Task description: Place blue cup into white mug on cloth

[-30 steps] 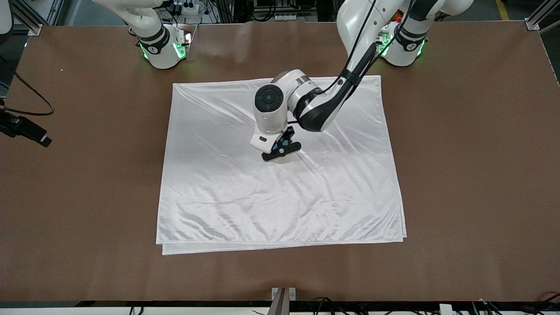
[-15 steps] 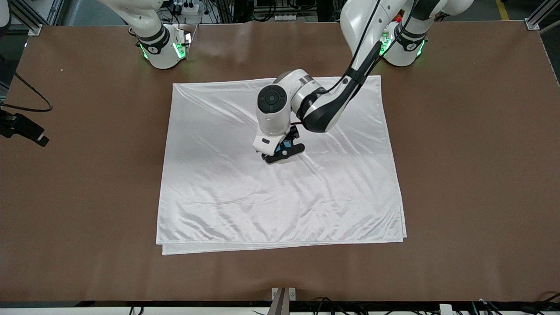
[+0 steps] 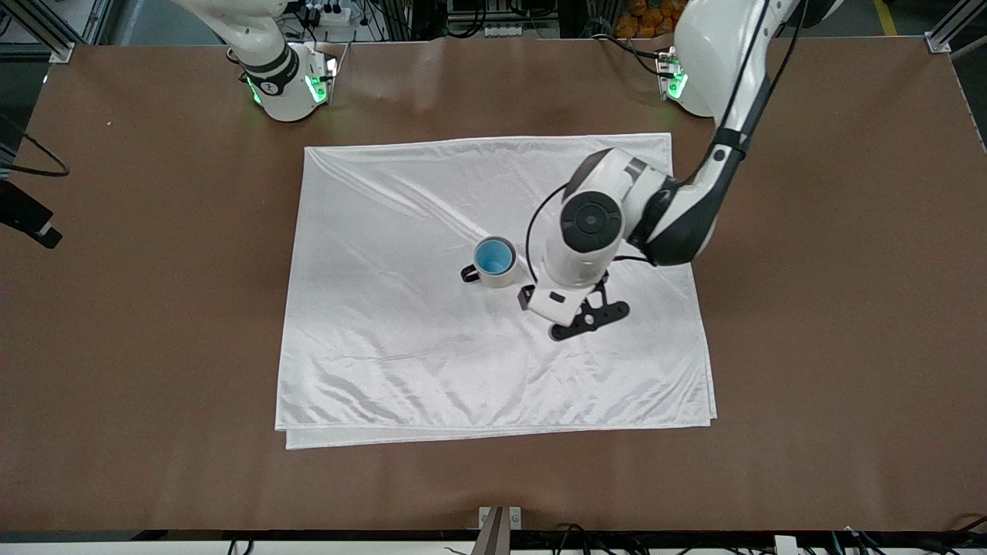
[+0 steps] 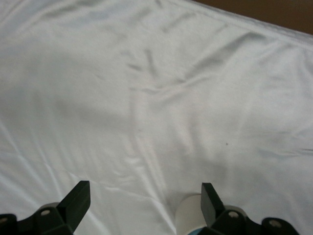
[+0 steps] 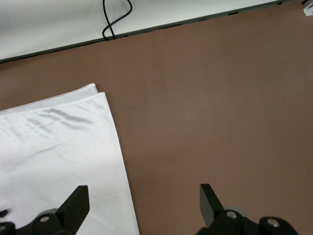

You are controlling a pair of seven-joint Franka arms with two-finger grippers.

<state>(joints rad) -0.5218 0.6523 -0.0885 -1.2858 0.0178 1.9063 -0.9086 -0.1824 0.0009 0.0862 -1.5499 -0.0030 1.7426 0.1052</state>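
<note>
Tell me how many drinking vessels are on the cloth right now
2, nested together: the blue cup sits inside the white mug, which stands near the middle of the cloth. The open left gripper is beside them, over the cloth. Nothing else seems hidden.

The blue cup is nested upright in the black-handled white mug, mid-cloth.

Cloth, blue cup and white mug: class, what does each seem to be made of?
Cloth: glossy satin-like fabric, judging by its sheen and soft wrinkles. Blue cup: probably smooth plastic or glazed ceramic; evenly coloured, rigid rim. White mug: cream, possibly ceramic or plastic, with a black handle.
</note>
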